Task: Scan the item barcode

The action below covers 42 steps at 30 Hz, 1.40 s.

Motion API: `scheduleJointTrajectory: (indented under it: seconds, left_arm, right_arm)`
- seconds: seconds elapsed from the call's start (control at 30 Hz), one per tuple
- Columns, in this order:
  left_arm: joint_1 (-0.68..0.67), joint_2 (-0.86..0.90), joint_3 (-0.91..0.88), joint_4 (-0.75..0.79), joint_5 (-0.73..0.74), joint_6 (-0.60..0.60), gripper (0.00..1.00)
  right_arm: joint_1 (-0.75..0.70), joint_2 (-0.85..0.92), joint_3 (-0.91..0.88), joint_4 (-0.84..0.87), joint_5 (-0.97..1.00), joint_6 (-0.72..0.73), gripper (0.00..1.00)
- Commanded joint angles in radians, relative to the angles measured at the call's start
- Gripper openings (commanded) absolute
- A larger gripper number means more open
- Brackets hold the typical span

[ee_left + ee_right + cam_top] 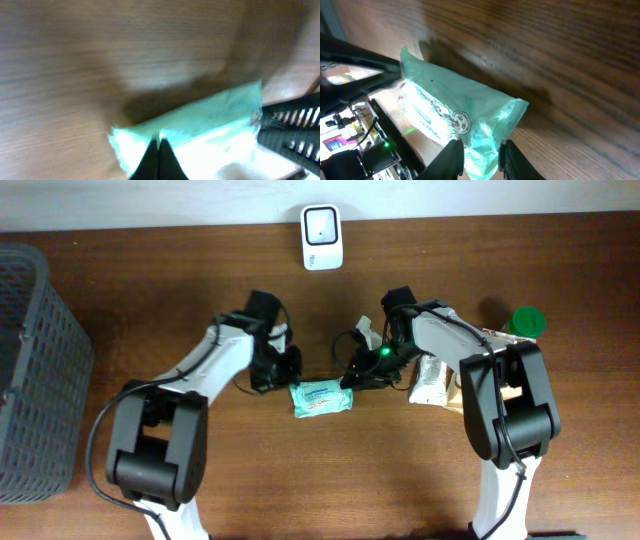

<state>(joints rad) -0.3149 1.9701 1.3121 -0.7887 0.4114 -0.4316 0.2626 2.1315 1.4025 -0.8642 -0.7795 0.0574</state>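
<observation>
Mint-green and soft-sided, the wipes packet [322,397] is lying just below the middle of the overhead frame on the brown wooden surface [120,290], tilted a little, with one gripper at each end. In the right wrist view the packet [455,100] is filling the centre, its printed face and a round emblem showing. The right gripper [481,152] is part open over the packet's crumpled near end, one finger [451,155] on each side of the film. In the left wrist view the left gripper [159,150] is showing its two fingers pressed together at the bottom of the frame, right over the pale edge of the packet [200,120]. Whether any film is caught between them I cannot tell.

Overhead, the left gripper [285,375] is sitting at the packet's left end and the right gripper [358,375] at its right. A white scanner [322,236] is standing at top centre, well apart from the packet. A white pouch [432,380] and a green-capped bottle [527,322] are sitting at the right. A grey basket [35,370] is occupying the left edge.
</observation>
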Motion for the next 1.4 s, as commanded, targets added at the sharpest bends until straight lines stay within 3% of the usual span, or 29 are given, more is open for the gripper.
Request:
scheduleJointTrajectory:
  seconds: [0.0,0.1,0.17,0.3,0.5,0.53,0.6,0.7,0.73,0.83,0.9,0.93,0.97,1.0,1.1,1.13,1.17,1.2,1.27,1.3,1.33,1.37]
  left_arm:
    - [0.097,-0.092,0.187,-0.163,-0.014,0.135,0.0]
    - [0.032,-0.117,0.129,-0.219,0.004,0.142,0.01]
    - [-0.021,-0.115,-0.005,-0.086,0.082,0.112,0.0]
    - [-0.026,-0.108,-0.201,0.143,0.079,0.024,0.0]
    - [-0.025,-0.054,-0.268,0.187,0.07,0.001,0.0]
    - [-0.026,-0.041,-0.268,0.187,0.071,-0.003,0.0]
    - [-0.026,-0.011,-0.268,0.186,0.071,-0.011,0.0]
    - [-0.026,-0.003,-0.268,0.186,0.071,-0.014,0.0]
    - [-0.026,-0.003,-0.268,0.186,0.071,-0.014,0.0]
    - [-0.026,-0.003,-0.268,0.186,0.071,-0.014,0.0]
    - [-0.025,-0.003,-0.268,0.186,0.071,-0.013,0.01]
    - [-0.021,-0.003,-0.268,0.186,0.071,-0.013,0.17]
    - [0.006,-0.003,-0.246,0.16,0.068,-0.013,0.42]
    - [0.038,-0.005,-0.204,0.109,0.063,0.006,0.45]
    - [0.214,-0.061,0.102,-0.187,-0.042,0.159,0.5]
    - [0.282,-0.086,0.167,-0.216,-0.042,0.161,0.66]
    - [0.314,-0.092,0.175,-0.216,-0.042,0.161,0.71]
    - [0.351,-0.091,0.175,-0.216,-0.043,0.161,0.77]
    - [0.399,-0.089,0.175,-0.216,-0.125,0.16,0.88]
    - [0.404,-0.089,0.175,-0.216,-0.2,0.16,0.99]
    - [0.404,-0.089,0.175,-0.216,-0.228,0.16,0.99]
    - [0.404,-0.089,0.175,-0.216,-0.237,0.16,0.99]
  right_arm:
    - [0.005,0.016,-0.003,0.0,-0.022,0.011,0.25]
    - [0.006,0.016,-0.004,-0.01,-0.022,0.011,0.29]
    - [0.006,0.016,-0.004,-0.017,-0.022,0.011,0.29]
    - [0.03,0.016,-0.004,-0.018,-0.022,0.011,0.3]
    - [0.052,0.02,-0.01,0.0,-0.023,0.011,0.36]
    - [0.053,0.02,-0.023,0.012,-0.034,0.011,0.42]
    - [0.06,0.02,-0.12,0.155,-0.107,0.07,0.48]
    - [0.084,0.02,-0.227,0.313,-0.161,0.117,0.48]
    - [0.089,0.02,-0.235,0.338,-0.161,0.117,0.47]
    - [0.09,0.02,-0.235,0.384,-0.197,0.116,0.17]
    - [0.09,0.019,-0.23,0.386,-0.198,0.116,0.13]
    - [0.089,0.015,-0.225,0.385,-0.208,0.116,0.12]
    - [0.082,-0.013,-0.208,0.367,-0.208,0.116,0.11]
    - [0.07,-0.058,-0.183,0.333,-0.198,0.107,0.09]
    - [0.06,-0.285,-0.053,0.108,0.109,0.078,0.04]
    - [0.078,-0.367,-0.002,0.047,0.264,0.078,0.04]
    - [0.096,-0.4,0.02,0.023,0.372,0.078,0.04]
    - [0.164,-0.443,0.063,-0.022,0.717,0.08,0.04]
    - [0.355,-0.411,0.075,-0.026,1.389,0.083,0.04]
    - [0.433,-0.34,0.075,-0.011,1.527,0.082,0.04]
    - [0.462,-0.293,0.075,-0.01,1.606,0.082,0.04]
    - [0.497,-0.193,0.075,-0.011,1.816,0.082,0.04]
